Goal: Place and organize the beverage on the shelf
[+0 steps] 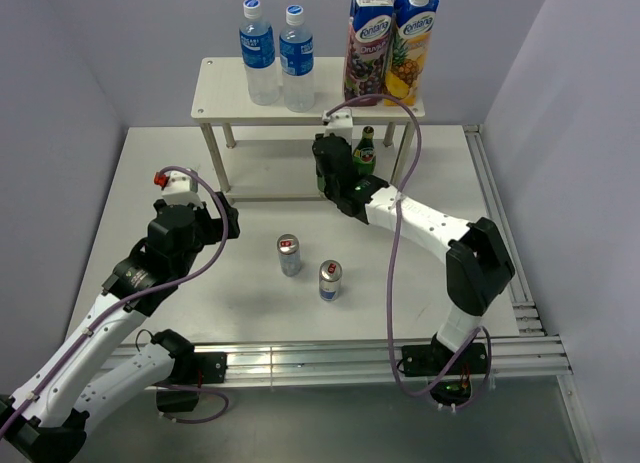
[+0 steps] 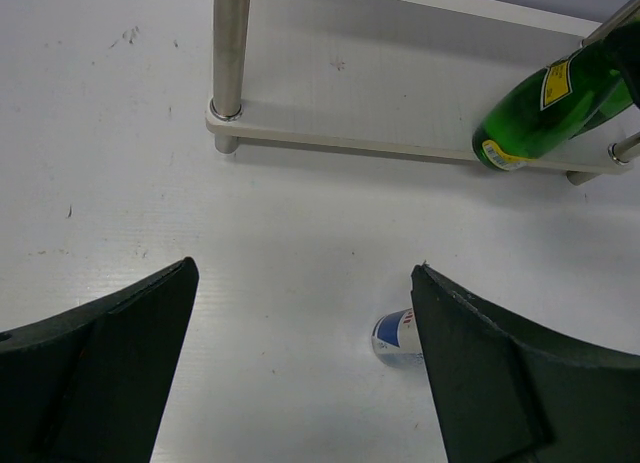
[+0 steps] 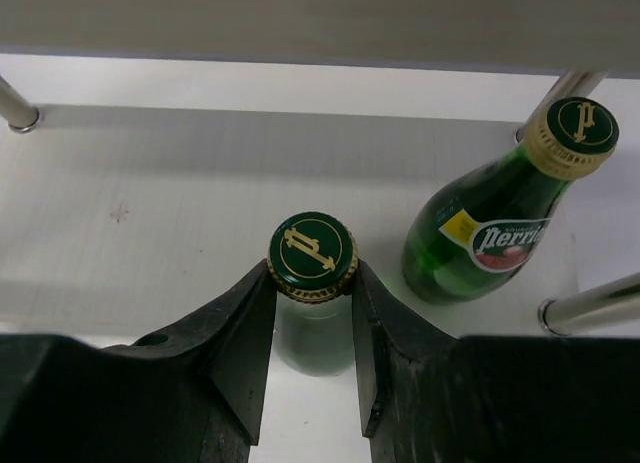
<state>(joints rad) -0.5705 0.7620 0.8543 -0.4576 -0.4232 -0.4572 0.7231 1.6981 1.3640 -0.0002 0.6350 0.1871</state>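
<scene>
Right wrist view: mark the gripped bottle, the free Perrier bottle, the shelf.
gripped bottle (image 3: pixel 312 253): right wrist view, cap.
free Perrier bottle (image 3: pixel 500 241): right wrist view, label.
shelf (image 3: pixel 150 203): right wrist view, bare lower board.

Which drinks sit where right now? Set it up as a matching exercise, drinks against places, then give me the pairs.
Drinks:
1. water bottles
2. juice cartons
3. cans
4. Perrier bottles

Places:
A. on the table, in front of the shelf
B. top board, right end
C. at the lower board, one gripped by the right claw
D. top board, left half

Pairs: 1-D, 2-B, 3-A, 4-C
</scene>
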